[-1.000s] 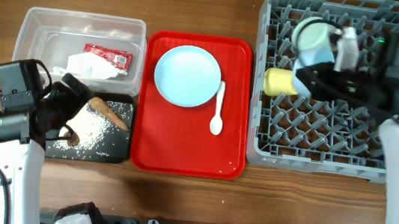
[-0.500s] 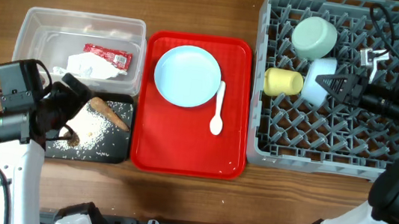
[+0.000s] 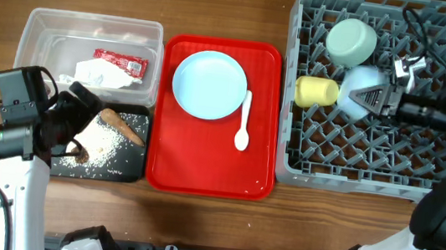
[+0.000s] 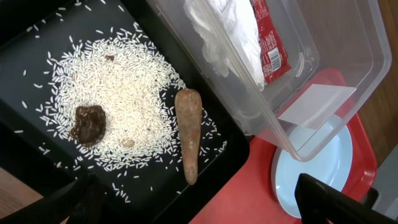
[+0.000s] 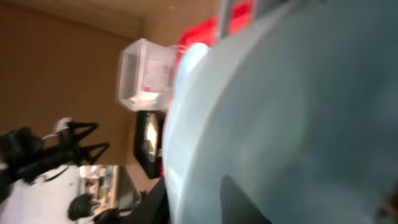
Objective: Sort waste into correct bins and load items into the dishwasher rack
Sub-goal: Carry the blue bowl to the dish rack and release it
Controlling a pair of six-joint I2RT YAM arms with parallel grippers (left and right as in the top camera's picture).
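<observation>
My right gripper (image 3: 369, 98) is opening at the rim of the light blue bowl (image 3: 361, 78), letting it go on its side in the grey dishwasher rack (image 3: 369, 171). The bowl (image 5: 298, 112) fills the right wrist view. The yellow cup (image 3: 317, 91) and the pale green bowl (image 3: 351, 40) are beside it in the rack. The light blue plate (image 3: 210, 84) lies on the red tray. My left gripper (image 3: 92, 127) is open and empty above the black tray (image 4: 37, 74), which holds rice (image 4: 118, 93) and brown scraps (image 4: 188, 134). The clear tub (image 3: 91, 26) holds the red packet (image 3: 119, 61) and white paper (image 3: 102, 75).
A white spoon (image 3: 243, 127) lies on the red tray (image 3: 209, 170) beside the plate. The tub and black tray stand together at the left, touching the red tray. The rack stands against the red tray's right edge. Bare wooden table (image 3: 220, 7) lies behind.
My right gripper has carried the light blue bowl from beside the green bowl down to the right of the yellow cup, with the arm swung out to the right. The left arm has not moved.
</observation>
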